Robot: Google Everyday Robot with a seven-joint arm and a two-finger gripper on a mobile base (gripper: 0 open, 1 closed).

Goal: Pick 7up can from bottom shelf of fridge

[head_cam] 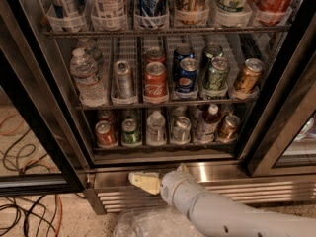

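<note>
The fridge [276, 107] stands open in front of me, its black frame on both sides. On the bottom shelf [163, 155] stand a red can, a bright green can [130, 131], a small water bottle, the silvery-grey 7up can [180, 129], a white-capped bottle and a copper-brown can [228, 127]. My gripper [144, 181] is low, in front of the ribbed steel base, below the shelf and to the lower left of the 7up can. It touches nothing on the shelf.
The middle rack holds a water bottle [88, 78], a silver can, a Coca-Cola can [155, 80], Pepsi cans and more cans. Cables [29, 216] lie on the floor at left. Crumpled clear plastic [143, 226] lies below the arm. A second glass door [296, 147] stands at right.
</note>
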